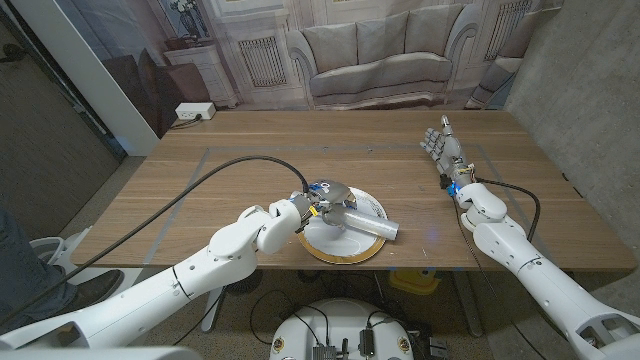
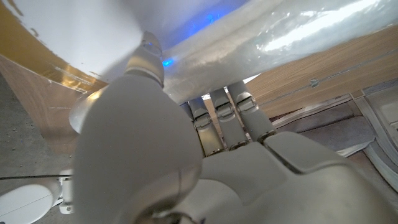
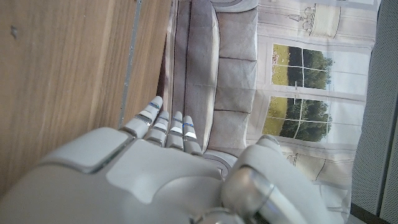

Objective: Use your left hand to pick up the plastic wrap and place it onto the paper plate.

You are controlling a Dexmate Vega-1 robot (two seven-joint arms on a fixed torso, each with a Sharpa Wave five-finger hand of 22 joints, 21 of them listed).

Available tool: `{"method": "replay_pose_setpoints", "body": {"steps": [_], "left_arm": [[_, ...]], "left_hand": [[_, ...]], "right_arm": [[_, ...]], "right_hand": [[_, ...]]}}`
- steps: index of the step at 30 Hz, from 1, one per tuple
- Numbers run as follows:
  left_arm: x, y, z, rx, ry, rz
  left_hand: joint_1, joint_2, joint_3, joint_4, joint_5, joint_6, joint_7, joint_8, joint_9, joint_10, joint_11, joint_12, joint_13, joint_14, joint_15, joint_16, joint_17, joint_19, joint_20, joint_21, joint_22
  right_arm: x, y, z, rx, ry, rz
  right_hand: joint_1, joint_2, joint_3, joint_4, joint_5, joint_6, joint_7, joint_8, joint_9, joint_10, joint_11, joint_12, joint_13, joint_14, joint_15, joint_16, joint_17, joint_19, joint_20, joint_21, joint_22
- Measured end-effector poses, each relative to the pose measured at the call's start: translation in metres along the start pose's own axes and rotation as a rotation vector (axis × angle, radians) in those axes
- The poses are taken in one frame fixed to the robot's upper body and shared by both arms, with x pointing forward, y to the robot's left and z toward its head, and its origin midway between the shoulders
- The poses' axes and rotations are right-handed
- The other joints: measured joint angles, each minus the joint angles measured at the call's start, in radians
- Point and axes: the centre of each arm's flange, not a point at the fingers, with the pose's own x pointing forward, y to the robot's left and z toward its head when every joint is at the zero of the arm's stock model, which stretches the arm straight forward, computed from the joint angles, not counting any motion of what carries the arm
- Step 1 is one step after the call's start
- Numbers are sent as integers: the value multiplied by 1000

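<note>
Clear film on a roll: the plastic wrap (image 1: 362, 222) lies across the paper plate (image 1: 345, 248), one end reaching past the plate's right rim toward the table (image 1: 250, 150). The plate is white with a gold-brown edge and sits near the table's front edge, about mid-width.

Left hand (image 1: 318, 200) is over the left end of the roll, fingers closed round it. In the left wrist view the fingers (image 2: 222, 115) curl up under the wrap (image 2: 261, 43), which shows shiny and pale just beyond them, with the plate's gold rim (image 2: 37, 59) beside it. Whether the roll's weight is on the plate or in the hand, I cannot tell.

Right hand (image 1: 441, 146) is well apart, at the table's right side, fingers straight, slightly apart, holding nothing. Right wrist view: fingers (image 3: 163, 127) extended beside the wood.
</note>
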Motion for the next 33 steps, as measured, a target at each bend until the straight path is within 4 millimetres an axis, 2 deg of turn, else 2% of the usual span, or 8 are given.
{"method": "replay_pose_setpoints", "body": {"steps": [5,11,16,17,18,23,25,33], "left_arm": [[1,0,0,1,4,-9],[2,0,-1,7,7,-19],[2,0,-1,12,10,-26],[2,0,-1,13,11,-28],[2,0,-1,14,11,-28],[3,0,-1,19,13,-35],[3,1,-1,23,13,-38],[3,1,-1,30,20,-54]], "left_hand": [[0,0,0,0,0,-9,-13,0,0,-31,2,0,2,-11,-11,-4,-2,-11,4,-6,0],[-15,6,0,0,0,-22,-36,-22,0,-60,1,-6,0,-28,-29,-12,-3,-43,7,-15,0],[-28,11,1,1,0,-36,-50,-34,0,-89,-2,-9,-8,-61,-26,-12,-3,-69,10,-22,0],[-37,10,5,5,0,-40,-54,-39,0,-97,-3,-9,-11,-76,-21,-12,-3,-83,10,-29,0],[-42,11,27,26,0,-42,-56,-41,0,-104,-3,-9,-14,-93,-17,-15,-2,-94,11,-35,0],[-51,2,49,54,0,-56,-70,-57,0,-146,-1,-9,-27,-161,2,-19,-4,-154,18,-61,0],[-60,1,50,57,0,-66,-78,-65,0,-167,-2,-9,-32,-188,8,-19,-10,-178,20,-73,0],[-83,0,47,67,0,-127,-78,-92,1,-236,1,-14,-42,-255,17,-19,-20,-241,26,-105,0]], "right_arm": [[0,0,0,0,0,0],[0,0,0,1,0,0],[1,0,0,3,-1,0],[1,0,0,4,-1,0],[1,1,0,4,-1,0],[2,1,-1,6,-1,1],[2,1,-1,7,-3,1],[2,2,-1,9,-3,1]], "right_hand": [[0,0,0,0,0,0,0,0,0,0,0,0,0,0,0,0,0,4,4,0,0],[0,0,-4,-4,0,0,0,0,0,0,0,0,0,0,0,0,0,4,4,0,0],[0,0,-4,-4,0,0,0,0,0,0,0,0,0,4,4,0,0,4,4,0,0],[0,0,-4,-4,0,0,0,0,0,0,0,0,0,4,4,0,0,4,4,0,0],[0,0,-4,-4,0,0,0,0,0,0,0,0,0,4,4,0,0,4,4,0,0],[0,0,-4,-4,0,0,0,0,0,0,0,0,0,4,4,0,0,4,4,0,0],[0,0,-4,-4,0,0,0,0,0,0,0,0,0,4,4,0,0,4,4,0,0],[4,4,-4,-4,0,0,0,0,0,4,4,0,0,4,4,0,0,4,4,0,0]]}}
